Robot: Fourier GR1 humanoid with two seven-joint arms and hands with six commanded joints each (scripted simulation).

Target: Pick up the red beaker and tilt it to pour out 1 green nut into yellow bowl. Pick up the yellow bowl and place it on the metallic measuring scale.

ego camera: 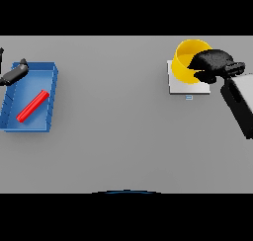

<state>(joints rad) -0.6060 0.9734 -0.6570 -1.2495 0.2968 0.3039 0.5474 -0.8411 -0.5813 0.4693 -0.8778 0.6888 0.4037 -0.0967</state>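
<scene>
Right arm (238, 102) reaching in from the right edge, forearm slanting up and leftward toward the far right part of the grey table (118, 136). Right hand (212, 64) at the end of it, dark, turned leftward, fingers curled over the near right rim of the yellow bowl (186, 62) and closed on that rim. Bowl tipped, its opening facing up and to the right, its lower edge over the pale metal scale (187, 83); cannot tell whether resting on the plate or held just above it. Scale square, with a small display at its near edge. No telling what lies inside the bowl, since the hand covers much of it.

Far to the left, a blue tray (51, 100) with raised walls, well apart from bowl and scale. Inside it, a red beaker (32, 105) lying on its side, slanted from near left to far right. Left hand (14, 73) at the left edge, over the tray's far left corner, fingers straight and relaxed, holding nothing.
</scene>
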